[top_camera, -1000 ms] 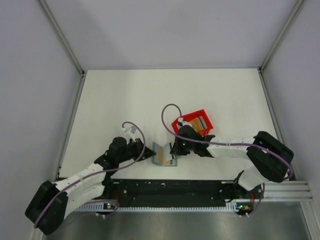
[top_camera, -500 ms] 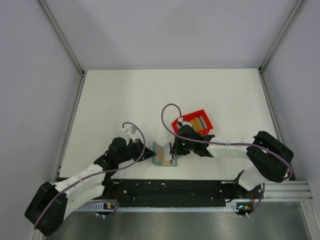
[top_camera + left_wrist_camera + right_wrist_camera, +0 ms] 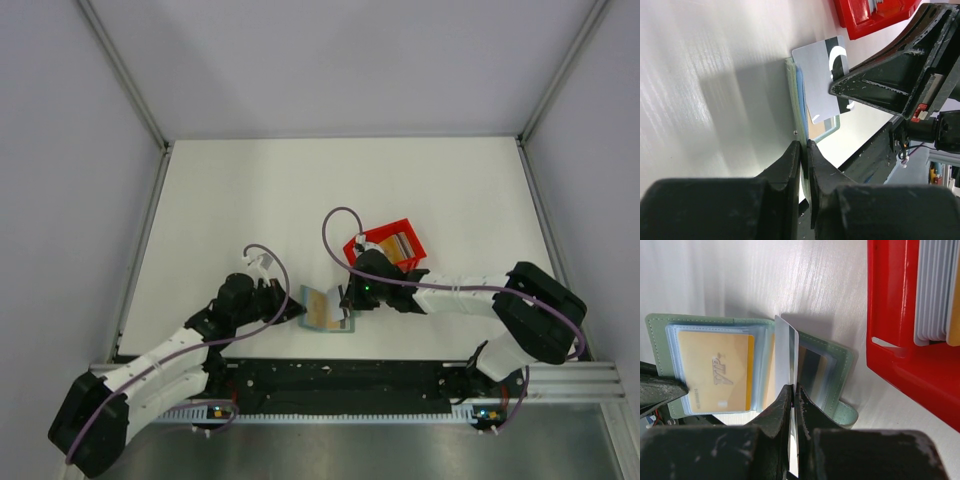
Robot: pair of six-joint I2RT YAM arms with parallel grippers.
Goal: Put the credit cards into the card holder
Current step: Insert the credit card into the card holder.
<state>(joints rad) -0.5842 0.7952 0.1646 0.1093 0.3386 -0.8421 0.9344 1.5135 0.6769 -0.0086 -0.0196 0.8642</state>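
The grey-green card holder (image 3: 316, 298) lies open near the table's front edge. A tan credit card (image 3: 715, 372) sits in its left pocket. My left gripper (image 3: 297, 311) is shut on the raised edge of the holder's left flap (image 3: 792, 100), with the jaws (image 3: 804, 146) pinching the green rim. My right gripper (image 3: 347, 300) is shut on a whitish credit card (image 3: 787, 352) that stands on edge over the holder's (image 3: 840, 360) middle pockets. From the left wrist that card (image 3: 820, 85) shows a dark stripe.
A red bin (image 3: 386, 246) stands just behind the holder, to the right, and holds several more cards (image 3: 932, 290). The black rail (image 3: 340, 378) of the arm bases runs close in front. White walls enclose the table.
My left jaws have narrowed onto the holder's flap, and the left arm has shifted slightly. The right arm and its card have stayed in place.
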